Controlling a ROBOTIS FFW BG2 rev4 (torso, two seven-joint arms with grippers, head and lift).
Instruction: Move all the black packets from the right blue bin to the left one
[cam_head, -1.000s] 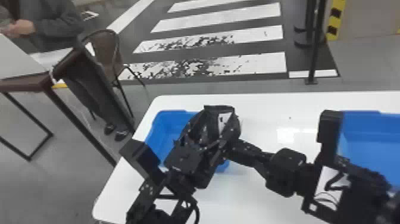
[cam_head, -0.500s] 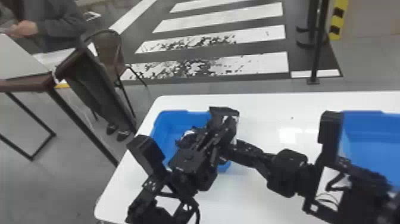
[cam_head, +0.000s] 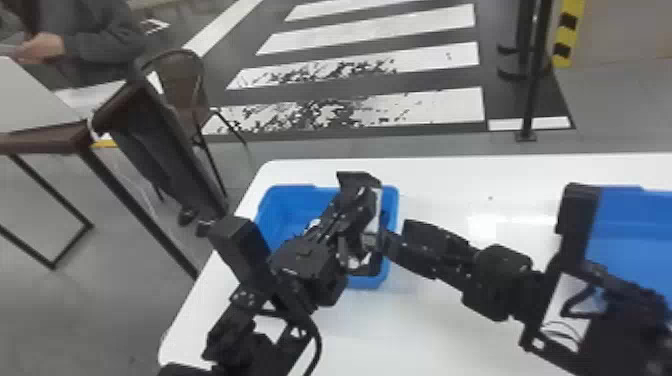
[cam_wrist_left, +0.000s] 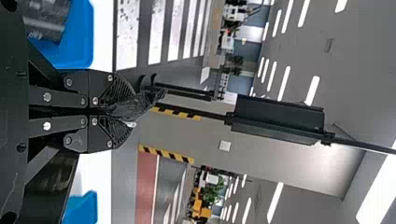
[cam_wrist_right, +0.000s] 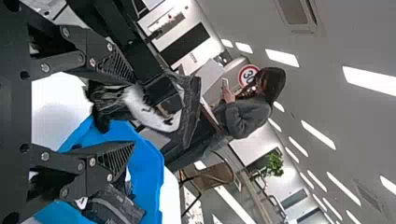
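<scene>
"Left hand (cam_head: 356, 204) has a black packet (cam_wrist_left: 127, 108) pinched tight, up over the left blue bin (cam_head: 287, 202)."

"And the right hand (cam_head: 399, 242) — holding anything?"

"Fingers spread, close to that packet — can't tell if they touch. More black packets (cam_wrist_right: 113, 206) lie in the left blue bin, on the white worktop (cam_head: 450, 340)."

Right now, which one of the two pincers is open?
The right pincer: its two fingers stand wide apart, while the left pincer is closed on a black packet.

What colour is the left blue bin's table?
The table is white, showing best in the head view.
</scene>
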